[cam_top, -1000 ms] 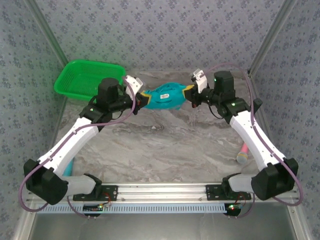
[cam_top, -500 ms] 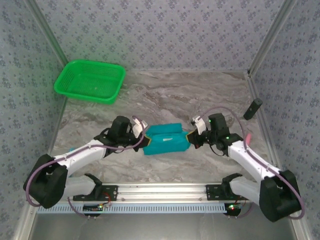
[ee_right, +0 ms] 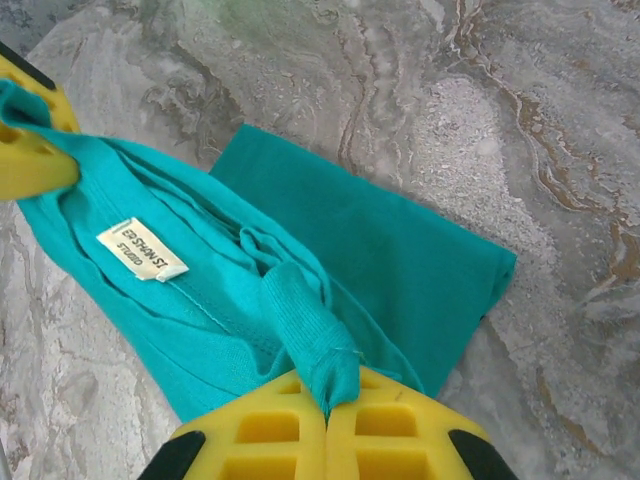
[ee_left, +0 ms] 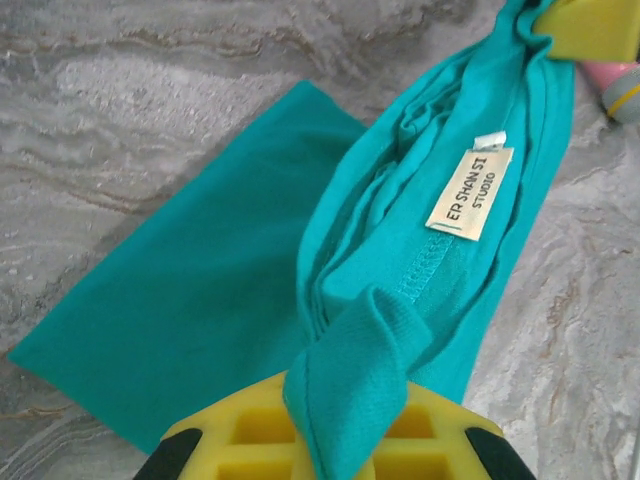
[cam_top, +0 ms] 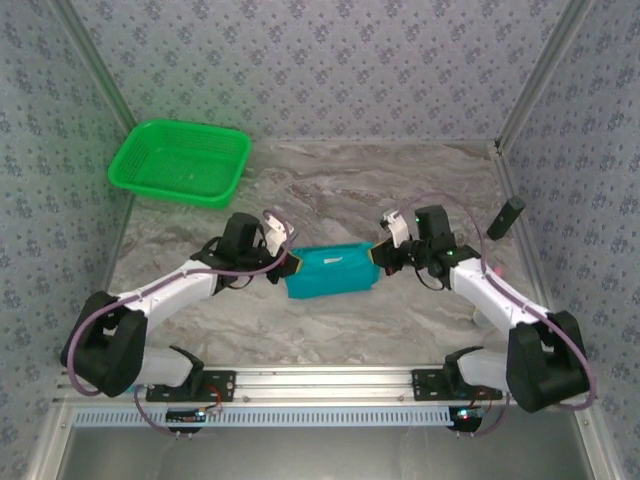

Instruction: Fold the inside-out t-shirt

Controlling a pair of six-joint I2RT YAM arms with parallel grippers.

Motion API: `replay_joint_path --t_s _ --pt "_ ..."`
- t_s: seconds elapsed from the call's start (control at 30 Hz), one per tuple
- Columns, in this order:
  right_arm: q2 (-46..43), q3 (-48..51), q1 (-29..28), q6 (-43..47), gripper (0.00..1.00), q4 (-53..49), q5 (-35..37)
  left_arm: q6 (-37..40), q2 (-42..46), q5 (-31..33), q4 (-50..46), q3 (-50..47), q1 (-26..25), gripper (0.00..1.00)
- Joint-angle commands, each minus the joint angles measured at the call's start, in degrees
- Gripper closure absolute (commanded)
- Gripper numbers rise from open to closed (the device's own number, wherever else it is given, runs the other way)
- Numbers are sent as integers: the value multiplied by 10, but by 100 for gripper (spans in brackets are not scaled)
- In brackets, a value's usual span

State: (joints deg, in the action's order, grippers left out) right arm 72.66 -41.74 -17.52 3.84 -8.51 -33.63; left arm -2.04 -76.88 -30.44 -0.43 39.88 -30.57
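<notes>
The teal inside-out t-shirt (cam_top: 330, 272) is held over the marble table, stretched between my two grippers. My left gripper (cam_top: 283, 263) is shut on the collar edge at the shirt's left end. My right gripper (cam_top: 377, 256) is shut on the collar edge at its right end. In the left wrist view, the yellow left gripper (ee_left: 335, 440) pinches a ribbed fold of the t-shirt (ee_left: 200, 290), and a white neck label (ee_left: 470, 190) faces up. In the right wrist view, the right gripper (ee_right: 327, 420) clamps a ribbed fold of the t-shirt (ee_right: 380, 250) beside the label (ee_right: 140, 250).
A bright green mesh basket (cam_top: 180, 160) stands at the back left. A black object (cam_top: 505, 218) sits by the right wall. A pink pen-like thing (ee_left: 620, 85) lies on the table near the right arm. The table (cam_top: 350, 190) is bordered by patterned walls.
Both grippers have carried the t-shirt from the far side of the table toward the near side and lowered it. It is now flatter and stretched a little wider.
</notes>
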Motion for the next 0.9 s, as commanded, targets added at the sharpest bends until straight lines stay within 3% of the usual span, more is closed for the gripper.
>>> replay_joint_path --t_s 0.0,0.27,0.5,0.6,0.87 --pt "33 -44 6 -1 100 10 -20 -13 3 -12 13 16 5 100" --pt "150 -117 15 -17 100 19 -31 -19 -53 -30 9 55 50 100" --pt "300 -206 31 -75 100 17 3 -70 -166 -15 91 86 90 100" --pt "356 -238 31 -86 100 9 4 -58 -210 -42 123 110 93 100" --pt "385 -250 33 -101 100 8 25 -44 -278 -42 63 186 95 100"
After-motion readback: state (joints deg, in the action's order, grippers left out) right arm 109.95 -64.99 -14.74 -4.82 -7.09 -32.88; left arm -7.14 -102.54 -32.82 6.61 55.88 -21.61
